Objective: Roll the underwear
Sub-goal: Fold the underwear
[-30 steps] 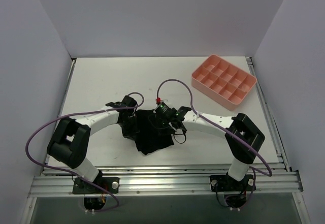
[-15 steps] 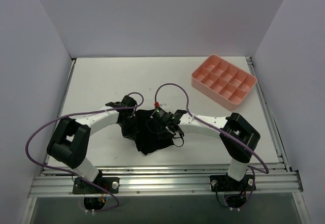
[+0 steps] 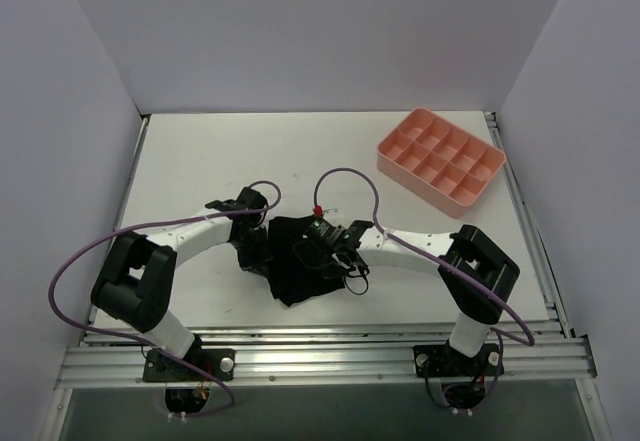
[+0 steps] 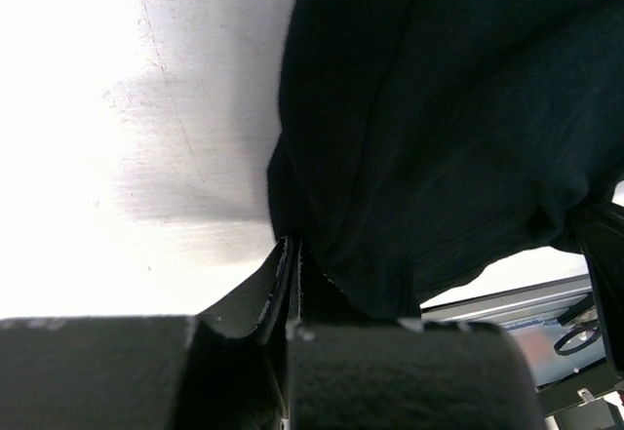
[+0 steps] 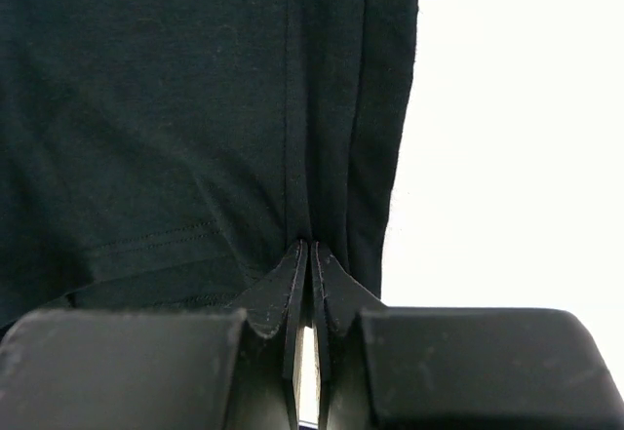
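**Work surface.** White table (image 3: 200,151), enclosed by pale walls on three sides, with a metal rail (image 3: 320,356) along the near edge.

**Item 1, the underwear** (image 3: 295,273). Black, matte cloth lying fairly flat on the table, near the front and about midway between the two arm bases. It is well apart from the tray.

**Item 2, left gripper** (image 3: 255,249). It sits at the cloth's left edge. In the left wrist view, the jaws of the left gripper (image 4: 290,247) are pressed together on a low edge of the underwear (image 4: 439,118), which bulges up and over them.

**Item 3, right gripper** (image 3: 322,246). It is on the right part of the cloth. In the right wrist view, the jaws of the right gripper (image 5: 309,252) are closed on a narrow upright fold of the underwear (image 5: 175,108).

**Item 4, pink compartment tray** (image 3: 420,183). It lies far right, set at an angle, and nothing can be seen in its cells.

**Item 5, purple cables.** One loops wide of the left arm (image 3: 60,281). The other (image 3: 345,171) arches above the right wrist.

**Obstructions.** From above, both wrists cover parts of the cloth, and black fingers against black fabric blur the outlines there.
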Controlling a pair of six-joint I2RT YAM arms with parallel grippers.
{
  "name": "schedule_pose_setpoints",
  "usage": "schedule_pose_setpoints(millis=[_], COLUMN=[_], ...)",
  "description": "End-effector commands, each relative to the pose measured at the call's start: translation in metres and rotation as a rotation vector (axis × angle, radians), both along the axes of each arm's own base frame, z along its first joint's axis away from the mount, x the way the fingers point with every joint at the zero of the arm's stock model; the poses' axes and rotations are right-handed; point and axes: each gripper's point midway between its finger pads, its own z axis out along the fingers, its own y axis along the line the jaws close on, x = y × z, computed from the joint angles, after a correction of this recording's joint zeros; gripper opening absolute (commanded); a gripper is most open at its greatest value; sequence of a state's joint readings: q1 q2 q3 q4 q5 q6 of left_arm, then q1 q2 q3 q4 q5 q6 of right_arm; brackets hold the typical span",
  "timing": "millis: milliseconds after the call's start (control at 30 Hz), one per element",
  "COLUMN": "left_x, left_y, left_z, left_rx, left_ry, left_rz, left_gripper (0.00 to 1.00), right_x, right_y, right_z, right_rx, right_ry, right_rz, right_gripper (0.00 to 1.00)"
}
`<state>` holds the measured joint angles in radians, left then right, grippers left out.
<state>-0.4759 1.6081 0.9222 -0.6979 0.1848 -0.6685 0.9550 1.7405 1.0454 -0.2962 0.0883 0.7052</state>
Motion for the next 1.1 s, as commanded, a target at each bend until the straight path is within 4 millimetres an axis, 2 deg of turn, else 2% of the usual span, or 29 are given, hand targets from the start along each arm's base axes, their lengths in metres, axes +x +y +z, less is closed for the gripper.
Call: schedule_pose_setpoints(millis=[0, 133, 200, 267, 300, 333, 367, 433, 567, 633, 800, 933, 1067], left_x=[0.011, 0.007, 0.005, 0.005, 0.005, 0.006, 0.009, 0.010, 0.011, 0.012, 0.016, 0.020, 0.023], left_y=[-0.005, -0.015, -0.015, -0.015, -0.015, -0.015, -0.017, -0.020, -0.019, -0.018, -0.019, -0.019, -0.019], left_z=[0.021, 0.031, 0.036, 0.040, 0.044, 0.047, 0.055, 0.063, 0.061, 0.057, 0.052, 0.052, 0.053], left_rx=[-0.041, -0.114, -0.128, -0.130, -0.133, -0.137, -0.150, -0.162, -0.147, -0.136, -0.127, -0.124, -0.118], left_ry=[-0.069, -0.076, -0.079, -0.083, -0.088, -0.093, -0.110, -0.119, -0.099, -0.093, -0.081, -0.084, -0.081], left_rz=[-0.010, -0.021, -0.016, -0.010, -0.009, -0.007, -0.010, -0.017, -0.027, -0.031, -0.033, -0.033, -0.032], left_gripper=[0.02, 0.06, 0.13, 0.20, 0.27, 0.31, 0.34, 0.41, 0.44, 0.45, 0.47, 0.49, 0.49], right_x=[-0.001, -0.009, -0.009, -0.003, -0.001, 0.007, 0.015, 0.026, 0.063, 0.077, 0.110, 0.121, 0.128], right_y=[-0.017, -0.022, -0.022, -0.019, -0.019, -0.012, -0.014, -0.012, -0.013, -0.016, -0.004, 0.008, 0.012], right_z=[0.014, 0.003, 0.003, 0.010, 0.014, 0.026, 0.031, 0.042, 0.054, 0.046, 0.042, 0.037, 0.020], right_rx=[-0.005, 0.006, 0.007, 0.019, 0.021, 0.048, 0.056, 0.082, 0.122, 0.102, 0.110, 0.136, 0.119], right_ry=[-0.032, -0.014, -0.016, -0.025, -0.026, -0.044, -0.052, -0.065, -0.095, -0.088, -0.102, -0.084, -0.063], right_rz=[-0.042, -0.062, -0.065, -0.065, -0.065, -0.067, -0.083, -0.088, -0.116, -0.104, -0.069, -0.040, -0.034], right_gripper=[0.00, 0.00, 0.02, 0.12, 0.16, 0.19, 0.27, 0.32, 0.34, 0.34, 0.34, 0.33, 0.32])
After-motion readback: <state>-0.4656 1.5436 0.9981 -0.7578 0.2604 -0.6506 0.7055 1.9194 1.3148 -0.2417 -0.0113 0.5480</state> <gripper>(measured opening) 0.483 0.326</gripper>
